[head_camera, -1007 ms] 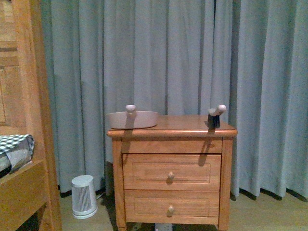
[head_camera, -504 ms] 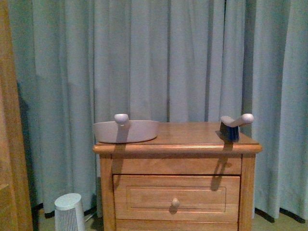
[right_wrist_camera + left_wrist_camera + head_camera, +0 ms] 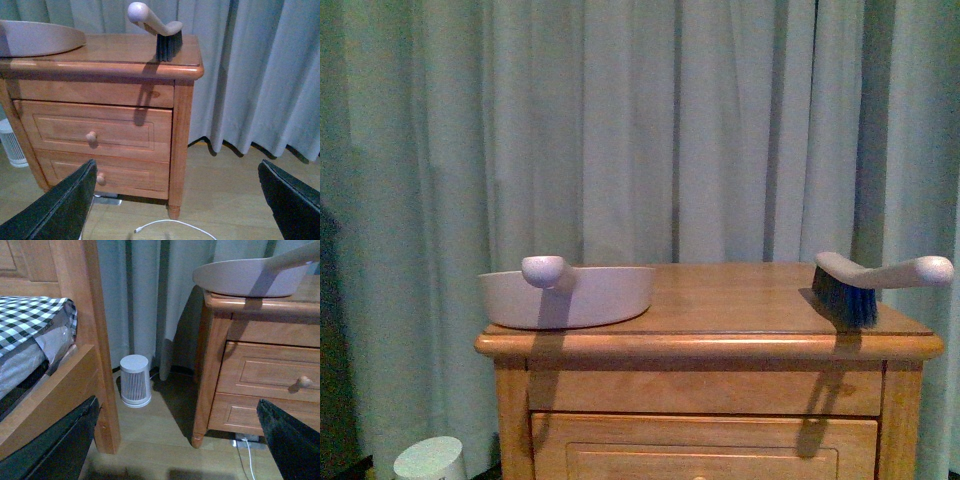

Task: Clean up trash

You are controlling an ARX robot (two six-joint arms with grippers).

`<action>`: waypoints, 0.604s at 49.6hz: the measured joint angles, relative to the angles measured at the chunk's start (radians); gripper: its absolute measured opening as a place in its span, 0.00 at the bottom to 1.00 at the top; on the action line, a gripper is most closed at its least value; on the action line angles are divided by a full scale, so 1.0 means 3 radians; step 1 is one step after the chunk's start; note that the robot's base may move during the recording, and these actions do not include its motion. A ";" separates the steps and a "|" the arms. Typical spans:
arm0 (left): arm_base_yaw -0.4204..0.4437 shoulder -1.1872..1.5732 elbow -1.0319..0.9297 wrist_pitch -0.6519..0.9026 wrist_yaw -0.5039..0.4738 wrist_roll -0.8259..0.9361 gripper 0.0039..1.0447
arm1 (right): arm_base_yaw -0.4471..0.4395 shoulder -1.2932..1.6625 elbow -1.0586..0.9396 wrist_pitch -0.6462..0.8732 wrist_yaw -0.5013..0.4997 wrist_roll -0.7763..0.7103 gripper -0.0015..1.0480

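1. Dustpan (image 3: pixel 570 298) sits at the left end of the nightstand (image 3: pixel 720 345) top and overhangs the edge, handle knob towards the robot. Looks staged for the left arm to grab.
2. Brush (image 3: pixel 865 283) stands on its bristles at the right end, handle sticking out past the edge. My read: easy side grasp for the right arm.
3. Left gripper (image 3: pixel 177 401): fingers spread wide, nothing between them, well above the floor, facing the gap between the bed (image 3: pixel 100 340) and the nightstand.
4. Right gripper (image 3: pixel 176 165): fingers also wide apart and empty, facing the drawers.
5. Trash: not in any view. None shows on the nightstand top or on the visible floor, only a white cable (image 3: pixel 170 225). Can't describe its look or location.
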 joint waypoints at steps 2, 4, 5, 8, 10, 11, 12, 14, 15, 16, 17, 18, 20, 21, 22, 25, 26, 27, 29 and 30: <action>-0.0001 0.0000 0.0000 0.0000 0.0001 0.0000 0.93 | 0.0000 0.0000 0.0000 0.0000 0.0000 0.0000 0.93; -0.0001 0.0000 0.0000 0.0000 0.0001 0.0000 0.93 | 0.0000 -0.0001 0.0000 0.0000 0.0000 0.0000 0.93; -0.0001 0.0000 -0.0001 0.0000 0.0001 0.0000 0.93 | 0.0000 -0.0001 0.0000 0.0000 0.0001 0.0000 0.93; 0.0000 0.0000 0.0000 0.0000 0.0001 0.0000 0.93 | 0.0000 -0.0001 0.0000 0.0000 -0.0001 0.0000 0.93; -0.0001 0.0000 0.0000 0.0000 0.0001 0.0000 0.93 | 0.0000 -0.0001 0.0000 0.0000 -0.0003 0.0000 0.93; -0.0001 0.0000 0.0000 0.0000 0.0004 0.0000 0.93 | 0.0000 -0.0001 0.0000 0.0000 0.0000 0.0000 0.93; -0.0001 0.0000 0.0000 0.0000 0.0001 0.0000 0.93 | 0.0000 -0.0001 0.0000 0.0000 -0.0001 0.0000 0.93; 0.0000 0.0000 0.0000 0.0000 0.0001 0.0000 0.93 | 0.0000 -0.0001 0.0000 0.0000 -0.0003 0.0000 0.93; -0.0001 0.0000 0.0000 0.0000 0.0001 0.0000 0.93 | 0.0000 -0.0001 0.0000 0.0000 0.0000 0.0001 0.93; -0.0001 0.0000 0.0000 0.0000 0.0001 0.0000 0.93 | 0.0000 -0.0001 0.0000 0.0000 -0.0001 0.0001 0.93; -0.0001 0.0000 0.0000 0.0000 0.0001 0.0000 0.93 | 0.0000 -0.0001 0.0000 0.0000 -0.0001 0.0000 0.93; -0.0001 0.0000 0.0000 0.0000 0.0001 0.0000 0.93 | 0.0000 -0.0001 0.0000 0.0000 -0.0003 0.0000 0.93; 0.0000 0.0000 -0.0001 0.0000 0.0001 0.0001 0.93 | 0.0000 -0.0001 0.0000 0.0000 0.0000 0.0001 0.93; -0.0001 0.0000 0.0000 0.0000 0.0000 0.0000 0.93 | 0.0000 -0.0001 0.0000 0.0000 -0.0001 0.0000 0.93; 0.0000 0.0000 0.0000 0.0000 0.0000 0.0000 0.93 | 0.0000 -0.0001 0.0000 0.0000 -0.0001 0.0000 0.93; -0.0001 0.0000 -0.0001 0.0000 0.0001 0.0000 0.93 | 0.0000 -0.0001 0.0000 0.0000 -0.0001 0.0001 0.93; 0.0000 0.0000 0.0000 0.0000 0.0000 0.0001 0.93 | 0.0000 -0.0001 0.0000 0.0000 -0.0001 0.0000 0.93; -0.0001 0.0000 0.0000 0.0000 -0.0001 0.0000 0.93 | 0.0000 -0.0001 0.0000 0.0000 -0.0001 0.0000 0.93; 0.0000 0.0000 0.0000 0.0000 0.0001 0.0000 0.93 | 0.0000 -0.0001 0.0000 0.0000 -0.0001 0.0000 0.93; -0.0001 0.0000 0.0000 0.0000 0.0003 0.0000 0.93 | 0.0000 -0.0001 0.0000 0.0000 0.0000 0.0001 0.93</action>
